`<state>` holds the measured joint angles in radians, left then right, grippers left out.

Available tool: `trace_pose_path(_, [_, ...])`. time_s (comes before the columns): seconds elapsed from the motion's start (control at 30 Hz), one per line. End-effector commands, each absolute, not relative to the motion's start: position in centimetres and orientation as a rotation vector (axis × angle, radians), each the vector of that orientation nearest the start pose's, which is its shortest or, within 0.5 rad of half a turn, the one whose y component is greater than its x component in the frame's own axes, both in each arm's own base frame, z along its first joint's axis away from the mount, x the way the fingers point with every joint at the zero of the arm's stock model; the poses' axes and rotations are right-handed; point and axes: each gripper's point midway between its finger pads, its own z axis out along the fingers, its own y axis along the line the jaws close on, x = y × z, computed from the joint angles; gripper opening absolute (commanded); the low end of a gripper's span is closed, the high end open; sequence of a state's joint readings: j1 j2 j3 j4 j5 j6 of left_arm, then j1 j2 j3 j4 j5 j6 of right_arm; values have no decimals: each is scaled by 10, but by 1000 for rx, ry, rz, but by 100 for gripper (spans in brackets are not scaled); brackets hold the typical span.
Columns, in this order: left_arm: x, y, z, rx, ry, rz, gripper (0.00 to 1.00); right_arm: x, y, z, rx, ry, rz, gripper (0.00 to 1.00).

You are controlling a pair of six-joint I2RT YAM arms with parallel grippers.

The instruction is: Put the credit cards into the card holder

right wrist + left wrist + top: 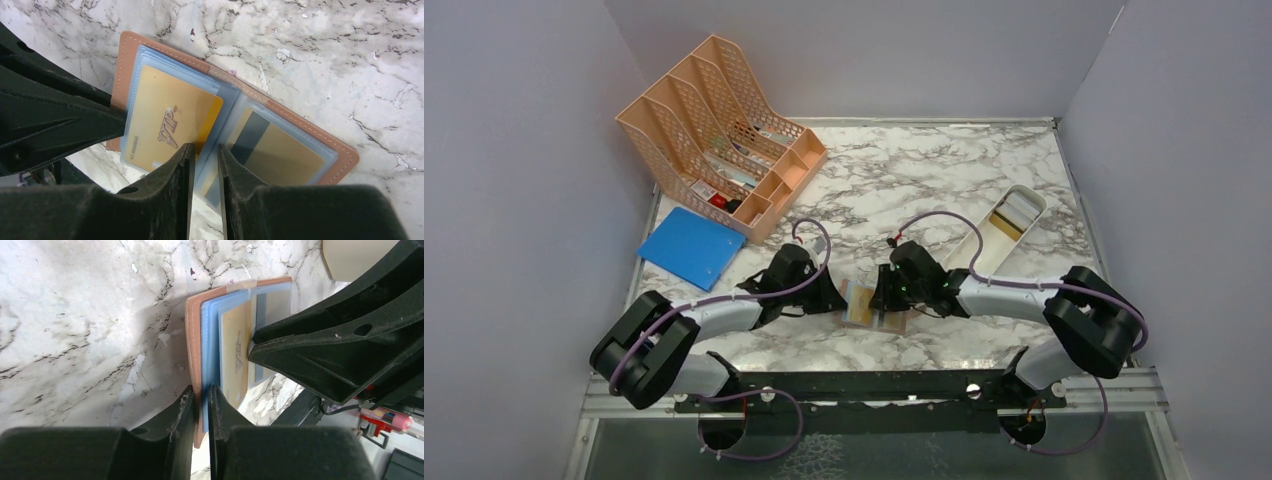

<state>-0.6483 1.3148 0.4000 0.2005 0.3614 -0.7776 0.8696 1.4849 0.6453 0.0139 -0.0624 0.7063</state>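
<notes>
Credit cards sit on both halves of the open wallet [120, 70], which is held with its left side tilted up off the marble table [924, 170] near its front edge, between the two claws. A gold card [165, 117] rests on the blue lining of one half, slightly askew. A second card [285, 155] with a dark stripe looks tucked under the clear pocket of the other half. The left claw [201, 390] is closed on the outer edge of the wallet, tan cover and lining together between its fingers. The right claw [205, 150] has its fingers nearly together at the middle fold, with the lining edge in the gap and the gold card's corner just beside it (whether it actually pinches anything I cannot tell). The step in hand looks to be seating the gold card, and I cannot tell how deep it sits in its slot. To do it well, the left claw should hold the wallet firmly enough that it cannot skid on the smooth marble. The right claw should press on the card's free edge, not on the lining. It should square the card to the slot and slide it low and flat, parallel to the wallet. Short pushes seem safer, since a tilted card could catch the pocket lip or buckle the soft lining.
</notes>
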Motion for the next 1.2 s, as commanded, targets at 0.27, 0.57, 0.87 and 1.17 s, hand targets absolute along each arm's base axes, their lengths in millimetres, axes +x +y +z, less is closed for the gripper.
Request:
trace_pose_path(0.27, [191,-278,79,106,2367,-1283,28,193,294,26,-233,2507,814,30])
trace_pose_path(0.57, [189,-285,77,109,2381,-1308,22,195,289,43,-233,2464,810,37])
trace_pose_path(0.87, [198,-264,82,38,2404,-1118,1,203,283,79,-255,2366,794,45])
trace_pose_path(1.17, [211,-234,97,48,2445,-814,0,197,289,59,-245,2362,865,37])
